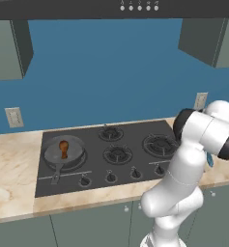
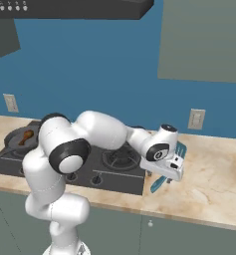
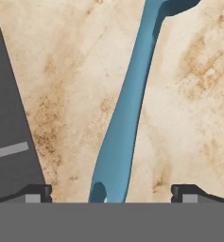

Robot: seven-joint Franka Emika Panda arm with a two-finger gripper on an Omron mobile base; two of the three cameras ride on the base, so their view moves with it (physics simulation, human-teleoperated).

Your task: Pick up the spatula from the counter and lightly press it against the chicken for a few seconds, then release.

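— What carries everything?
— A beige marbled counter [image 2: 216, 182] along the blue wall, with a black cooktop [image 1: 94, 139] set into it.

— And the robot?
— The white arm [image 2: 97, 130] reaches across the cooktop's right half to the counter just past the cooktop's right edge.

— Where's the pan?
— A grey pan [image 1: 49, 155] sits on the burner at the cooktop's left side, its handle pointing toward the front edge.

— The spatula?
— The blue spatula [image 3: 127, 108] lies flat on the counter beside the cooktop's right edge. Its handle end points toward the counter's front edge, near the cooktop's front right corner, and its blade toward the wall.

— Is the gripper on it?
— The gripper [image 3: 112, 193] hangs right over the handle end. Its fingertips [image 3: 188, 191] are spread wide, one on each side of the handle, with bare counter showing in both gaps; they grip nothing.

— And the chicken?
— The brown chicken [image 1: 63, 148] sits in the middle of the pan, well apart from the spatula.
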